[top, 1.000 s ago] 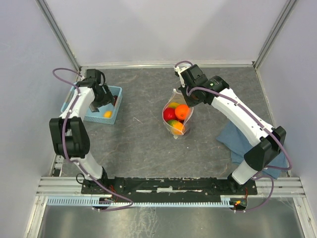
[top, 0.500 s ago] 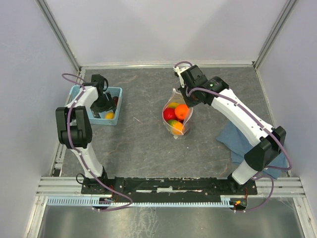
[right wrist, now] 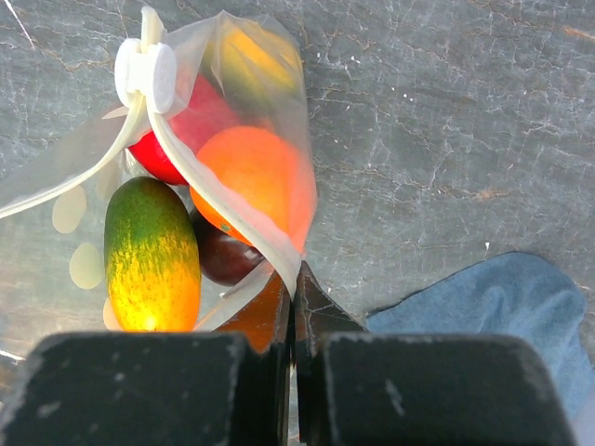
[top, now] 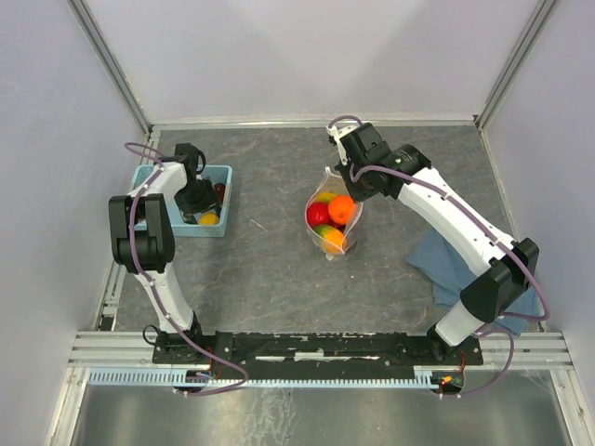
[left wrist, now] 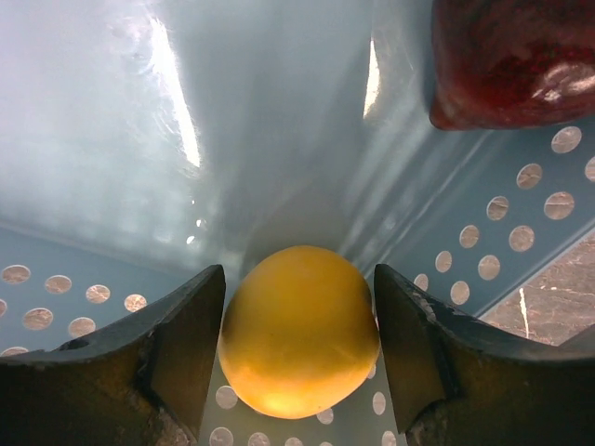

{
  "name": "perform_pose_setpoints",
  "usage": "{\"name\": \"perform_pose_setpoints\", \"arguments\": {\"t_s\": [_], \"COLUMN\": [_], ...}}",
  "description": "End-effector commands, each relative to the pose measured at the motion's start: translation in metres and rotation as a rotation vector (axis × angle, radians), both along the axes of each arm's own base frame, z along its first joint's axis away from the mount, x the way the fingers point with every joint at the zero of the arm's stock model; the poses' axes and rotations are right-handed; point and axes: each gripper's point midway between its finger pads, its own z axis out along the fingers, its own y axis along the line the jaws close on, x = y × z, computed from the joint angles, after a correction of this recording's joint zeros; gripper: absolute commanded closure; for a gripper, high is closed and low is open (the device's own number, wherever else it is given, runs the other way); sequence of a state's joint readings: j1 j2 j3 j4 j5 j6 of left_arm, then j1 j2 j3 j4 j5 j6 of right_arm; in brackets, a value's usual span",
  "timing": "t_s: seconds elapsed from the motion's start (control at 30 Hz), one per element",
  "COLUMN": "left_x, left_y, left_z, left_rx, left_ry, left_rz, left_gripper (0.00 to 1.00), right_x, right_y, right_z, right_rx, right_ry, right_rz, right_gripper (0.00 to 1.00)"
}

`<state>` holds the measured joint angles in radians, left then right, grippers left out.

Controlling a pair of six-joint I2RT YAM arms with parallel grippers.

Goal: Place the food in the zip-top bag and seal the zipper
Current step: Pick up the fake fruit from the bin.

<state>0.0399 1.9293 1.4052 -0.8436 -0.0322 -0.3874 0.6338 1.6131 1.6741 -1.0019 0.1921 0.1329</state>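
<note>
The zip-top bag (top: 330, 221) stands mid-table, held up by its mouth. It holds a red, an orange (right wrist: 251, 177), a green-yellow (right wrist: 153, 255) and a dark purple fruit. My right gripper (top: 347, 182) is shut on the pale zipper strip (right wrist: 232, 218), pinched at the fingertips of the gripper (right wrist: 297, 276). The white slider (right wrist: 146, 72) sits at the far end of the strip. My left gripper (top: 198, 206) is down in the light-blue basket (top: 223, 171); its jaws stand against both sides of a yellow fruit (left wrist: 299, 330) and touch it. That yellow fruit also shows in the top view (top: 209, 219).
A dark red fruit (left wrist: 511, 60) lies in the basket beyond the yellow one. A blue cloth (top: 437, 262) lies on the table to the right, under the right arm. Grey walls close in the table on three sides.
My left arm lowered its gripper in the basket onto the yellow fruit. The basket shifted slightly to the right. The right arm and the bag have not moved.
</note>
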Motion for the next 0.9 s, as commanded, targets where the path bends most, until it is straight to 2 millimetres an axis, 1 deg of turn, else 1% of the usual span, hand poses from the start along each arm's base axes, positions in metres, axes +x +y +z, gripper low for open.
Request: {"name": "perform_pose_setpoints", "arguments": {"t_s": [0.0, 0.13, 0.2, 0.4, 0.53, 0.63, 0.73, 0.87], "left_x": [-0.004, 0.001, 0.004, 0.012, 0.017, 0.020, 0.021, 0.022], "left_y": [-0.005, -0.004, 0.001, 0.025, 0.034, 0.034, 0.033, 0.027], "left_z": [0.000, 0.009, 0.017, 0.041, 0.054, 0.058, 0.068, 0.094], "left_rx": [-0.035, -0.030, 0.001, 0.134, 0.176, 0.170, 0.159, 0.130], "left_ry": [0.009, -0.027, -0.056, -0.139, -0.193, -0.208, -0.243, -0.340], "left_rz": [-0.054, -0.048, -0.030, 0.036, 0.070, 0.077, 0.086, 0.095], "left_gripper": [0.32, 0.42, 0.44, 0.47, 0.47, 0.47, 0.48, 0.48], "right_x": [0.003, 0.003, 0.003, 0.003, 0.003, 0.003, 0.003, 0.004], "right_y": [-0.001, -0.001, -0.001, -0.001, -0.001, -0.001, -0.001, 0.001], "right_z": [0.024, 0.026, 0.026, 0.026, 0.026, 0.026, 0.027, 0.027], "right_rx": [0.049, 0.051, 0.051, 0.053, 0.056, 0.056, 0.057, 0.061], "right_ry": [-0.075, -0.081, -0.081, -0.082, -0.082, -0.083, -0.084, -0.082], "right_rz": [-0.005, -0.007, -0.009, -0.011, -0.012, -0.011, -0.013, -0.012], "right_gripper": [0.97, 0.97, 0.97, 0.97, 0.97, 0.97, 0.97, 0.97]}}
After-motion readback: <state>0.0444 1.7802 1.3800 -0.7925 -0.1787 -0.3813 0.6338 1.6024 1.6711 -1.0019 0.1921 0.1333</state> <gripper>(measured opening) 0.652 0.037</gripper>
